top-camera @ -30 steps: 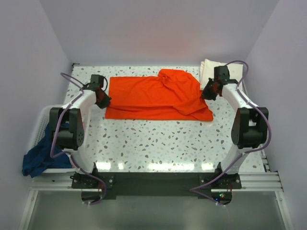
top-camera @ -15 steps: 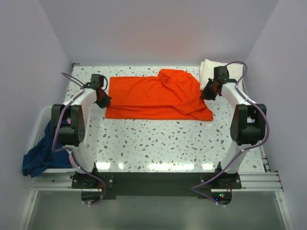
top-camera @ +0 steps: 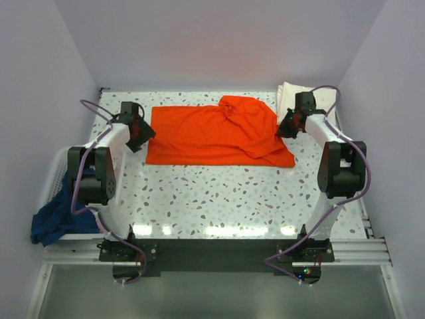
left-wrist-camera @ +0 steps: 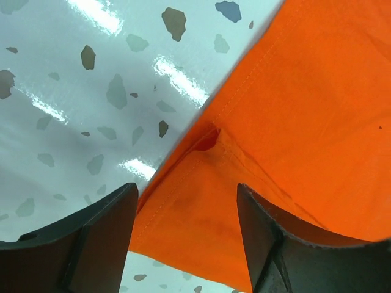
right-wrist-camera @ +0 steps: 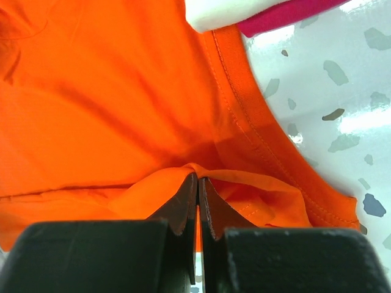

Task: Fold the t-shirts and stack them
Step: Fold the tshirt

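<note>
Two grippers flank the orange t-shirt [top-camera: 212, 136] lying across the table's [top-camera: 219, 193] far half: the right gripper [right-wrist-camera: 197, 182] pinches a raised fold at its bunched right end, likely to pull it flat, while the left gripper [left-wrist-camera: 186, 196] stands spread over the left hem, holding nothing. Only the right wrist view shows a pink shirt [right-wrist-camera: 287, 15] against the cream-white shirt [right-wrist-camera: 223, 12]. Only the top view shows the navy shirt [top-camera: 52, 224] in the basket [top-camera: 56, 166].

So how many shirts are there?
4: a bright orange cloth shirt spread mid-table, a folded cream-white one far right, a pink one under it, a navy blue one in the white slatted basket. More may be hidden.
</note>
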`<control>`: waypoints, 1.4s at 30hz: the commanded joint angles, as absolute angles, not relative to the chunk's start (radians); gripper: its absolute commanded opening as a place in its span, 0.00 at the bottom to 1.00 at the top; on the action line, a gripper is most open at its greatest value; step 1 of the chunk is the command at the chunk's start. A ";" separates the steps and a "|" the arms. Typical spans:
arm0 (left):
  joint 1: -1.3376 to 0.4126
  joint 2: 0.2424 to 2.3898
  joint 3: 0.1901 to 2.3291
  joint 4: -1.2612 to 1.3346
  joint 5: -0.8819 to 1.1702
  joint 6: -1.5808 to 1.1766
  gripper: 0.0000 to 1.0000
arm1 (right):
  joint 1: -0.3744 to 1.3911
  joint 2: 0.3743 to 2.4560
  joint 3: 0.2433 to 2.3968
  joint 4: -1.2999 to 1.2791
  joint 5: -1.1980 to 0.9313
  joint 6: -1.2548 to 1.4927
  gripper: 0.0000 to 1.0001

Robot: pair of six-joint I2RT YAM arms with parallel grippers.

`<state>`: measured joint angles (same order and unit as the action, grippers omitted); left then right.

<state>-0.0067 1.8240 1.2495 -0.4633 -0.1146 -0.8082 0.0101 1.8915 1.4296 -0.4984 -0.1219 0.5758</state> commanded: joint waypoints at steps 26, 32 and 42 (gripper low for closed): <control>-0.130 1.735 1.146 -0.316 -0.006 -0.729 0.54 | 0.011 1.710 1.198 -0.411 -0.055 0.546 0.50; -0.130 1.747 1.141 -0.318 -0.005 -0.727 0.54 | 0.017 1.781 1.190 -0.354 -0.092 0.561 0.53; -0.130 1.747 1.143 -0.324 -0.005 -0.726 0.54 | 0.031 1.844 1.177 -0.292 -0.107 0.586 0.53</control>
